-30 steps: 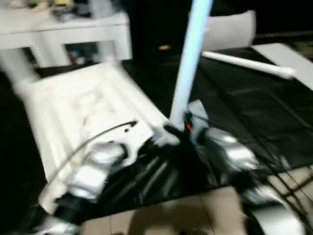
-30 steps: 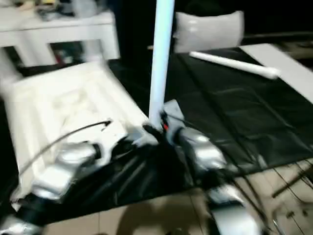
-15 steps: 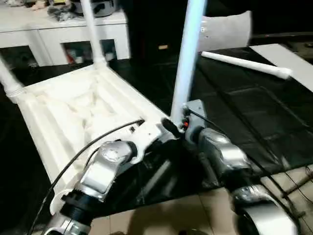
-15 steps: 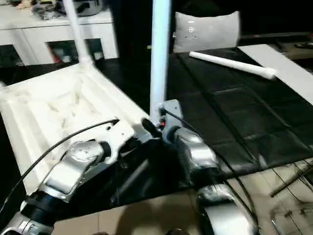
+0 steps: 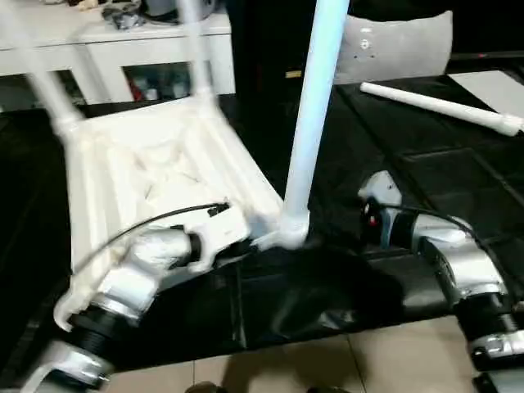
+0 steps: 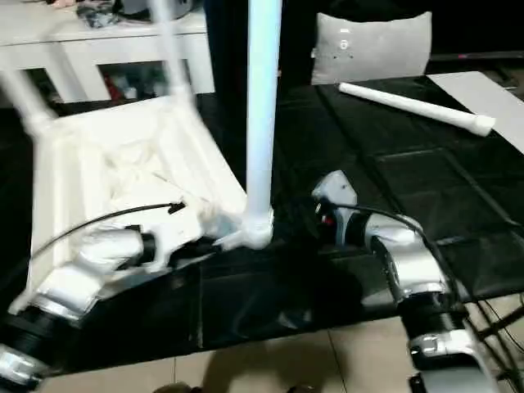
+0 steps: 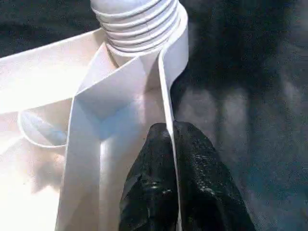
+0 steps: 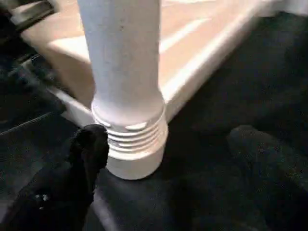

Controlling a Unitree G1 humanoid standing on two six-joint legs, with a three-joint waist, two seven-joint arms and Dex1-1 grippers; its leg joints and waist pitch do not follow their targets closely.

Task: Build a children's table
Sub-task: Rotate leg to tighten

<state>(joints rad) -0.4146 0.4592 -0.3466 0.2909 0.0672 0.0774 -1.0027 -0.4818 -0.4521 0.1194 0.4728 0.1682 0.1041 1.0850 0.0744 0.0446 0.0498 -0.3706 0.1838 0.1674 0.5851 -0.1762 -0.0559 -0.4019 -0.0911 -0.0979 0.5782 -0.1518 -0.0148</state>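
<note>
Head views: found children's table (image 5: 155,164) lying upside down on black sheet (image 5: 426,180) over a table top, ribbed underside up. Long axis of the top ran from near left away towards the white cabinet (image 5: 123,41). Counted three legs standing in corner sockets, pointing straight up: two far ones and the near leg (image 5: 315,98). Noted fourth leg (image 5: 442,105) lying flat, well apart at far right, long axis roughly crosswise, flared end to the right. Saw left gripper (image 5: 250,239) at the near rim beside the upright leg; right gripper (image 5: 359,217) near that leg's base but apart from it.

Left wrist view: fingers (image 7: 149,192) clenched together over the thin rim wall, pinching it, just short of the threaded collar (image 7: 139,29).

Right wrist view: fingers (image 8: 84,159) spread wide, gripping nothing; collar seated in socket, leg vertical.

Judged: third leg in its socket but still being screwed in. Next move probably calls for reaching back to the near upright leg with the right gripper, gripping it and turning it further.
</note>
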